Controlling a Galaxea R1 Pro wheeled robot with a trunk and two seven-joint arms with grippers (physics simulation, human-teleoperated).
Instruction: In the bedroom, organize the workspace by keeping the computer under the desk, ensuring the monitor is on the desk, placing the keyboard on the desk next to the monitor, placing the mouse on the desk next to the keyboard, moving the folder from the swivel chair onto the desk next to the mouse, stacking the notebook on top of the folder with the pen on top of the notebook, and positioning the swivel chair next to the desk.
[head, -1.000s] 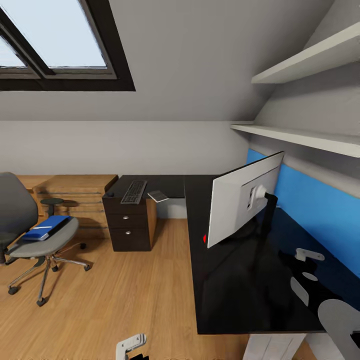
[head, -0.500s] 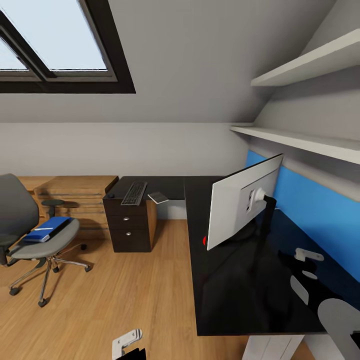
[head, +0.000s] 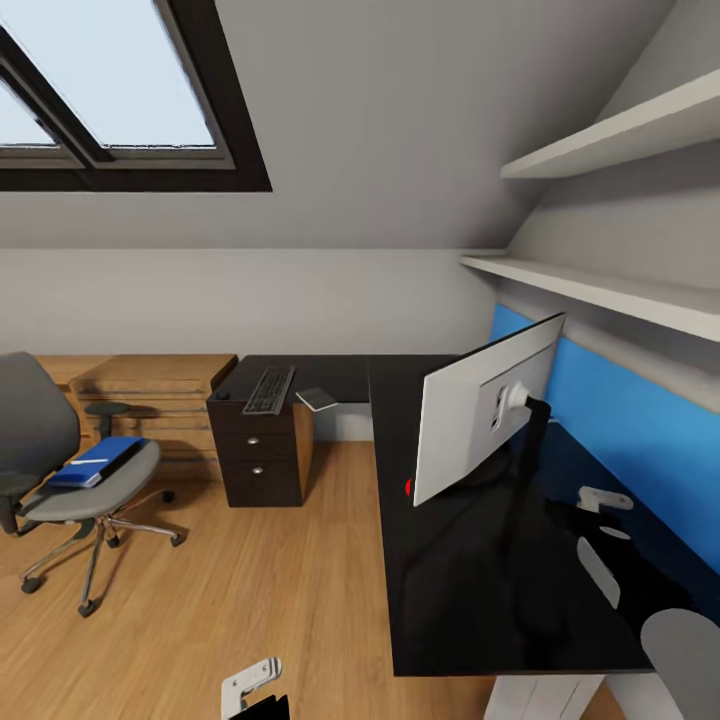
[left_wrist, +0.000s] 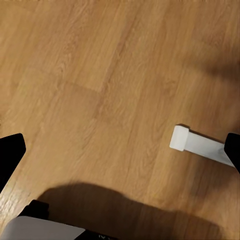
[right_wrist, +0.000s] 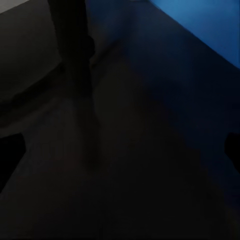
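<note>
Monitor (head: 487, 405) upright mid-worktop (head: 450, 590) near the blue back panel (head: 640, 440), keyboard (head: 269, 389) at the worktop's far left end above a drawer unit (head: 258, 455), blue folder (head: 96, 460) on the swivel chair (head: 70, 470) seat, well apart across wooden floor (head: 250, 580), left end effector (left_wrist: 120, 150) fingers apart above floor, right end effector (right_wrist: 120, 150) fingers apart above the worktop.

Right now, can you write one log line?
monitor on desk | folder on swivel chair | keyboard far end

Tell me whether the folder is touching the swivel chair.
Touching: in the head view, the folder lies flat on the seat of the swivel chair.
</note>
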